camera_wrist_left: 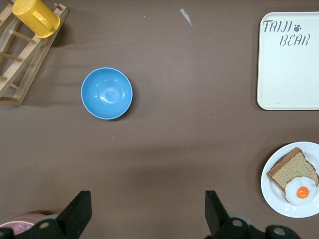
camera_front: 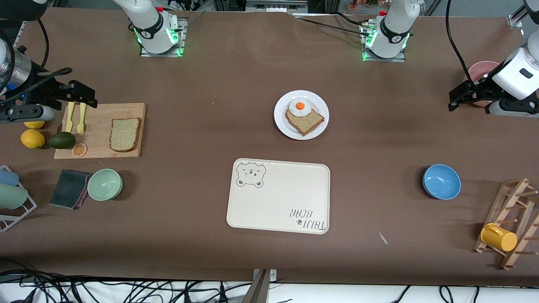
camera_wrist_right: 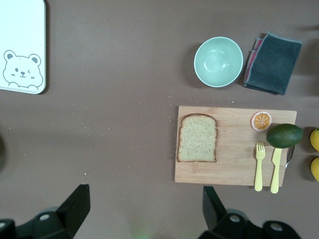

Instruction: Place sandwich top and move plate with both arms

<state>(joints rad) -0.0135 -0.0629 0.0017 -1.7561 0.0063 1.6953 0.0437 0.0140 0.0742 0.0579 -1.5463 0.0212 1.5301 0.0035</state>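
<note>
Brown sandwich top (camera_front: 124, 134) on board (camera_front: 101, 131) | both jaws apart, arms cut off

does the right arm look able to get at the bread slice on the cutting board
Probably yes. The right gripper hangs open over the cutting board, and the sandwich top lies flat and uncovered, clear of the fork and knife.

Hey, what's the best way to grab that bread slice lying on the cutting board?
Come straight down on the bread slice, since it lies flat on the cutting board. Pinch across its two straight long edges with fingers open wide; the domed edge is probably less secure. The right hand, open, is the closer one.
</note>
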